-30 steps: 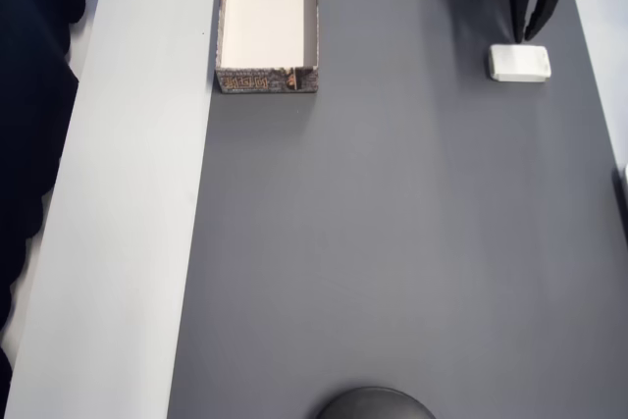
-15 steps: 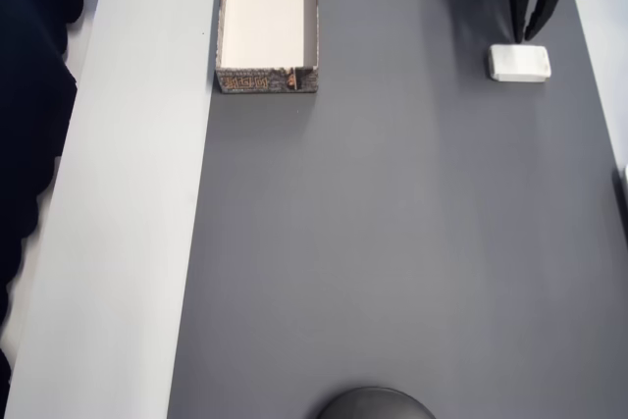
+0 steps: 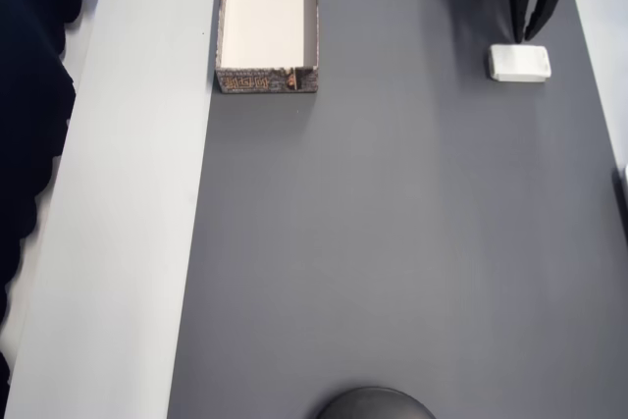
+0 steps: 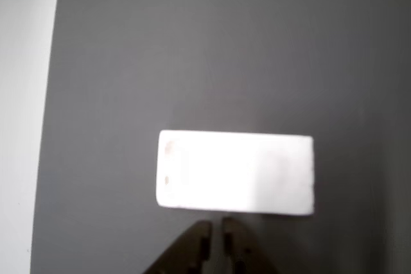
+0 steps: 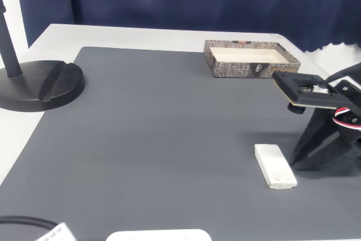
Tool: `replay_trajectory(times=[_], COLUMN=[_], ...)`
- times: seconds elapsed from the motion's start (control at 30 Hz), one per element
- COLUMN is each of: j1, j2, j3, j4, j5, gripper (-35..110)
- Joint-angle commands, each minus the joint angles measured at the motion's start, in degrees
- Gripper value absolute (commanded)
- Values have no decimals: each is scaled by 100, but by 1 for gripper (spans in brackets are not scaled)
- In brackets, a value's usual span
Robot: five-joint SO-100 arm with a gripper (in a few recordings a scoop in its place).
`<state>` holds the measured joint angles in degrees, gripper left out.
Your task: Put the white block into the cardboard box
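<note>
Looking from the fixed view, your white block (image 5: pixel 274 166) lies loose on the grey mat (image 5: pixel 152 134) at near right. Your gripper (image 4: pixel 214 240), fingers nearly closed and empty, sits just beside it. Farther back, the cardboard box (image 5: pixel 251 68) waits empty; nothing is done yet.

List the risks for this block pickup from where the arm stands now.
1. The gripper sits beside the white block, its fingers nearly closed; coming down like this it may push the block across the grey mat instead of straddling it.
2. The block lies flat and low, so a grasp could slip.
3. The cardboard box stands far across the mat: a long carry.
</note>
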<state>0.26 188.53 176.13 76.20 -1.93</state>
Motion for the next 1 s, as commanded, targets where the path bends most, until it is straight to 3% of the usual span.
replay_trajectory(times=[0.0,0.47,0.97], j1=[88,299,290], j2=[202,167,-1178], j3=[105,-360,-1714], j4=[9,246,448], j5=[-9,-53,-360], gripper=[-2,-2,-2])
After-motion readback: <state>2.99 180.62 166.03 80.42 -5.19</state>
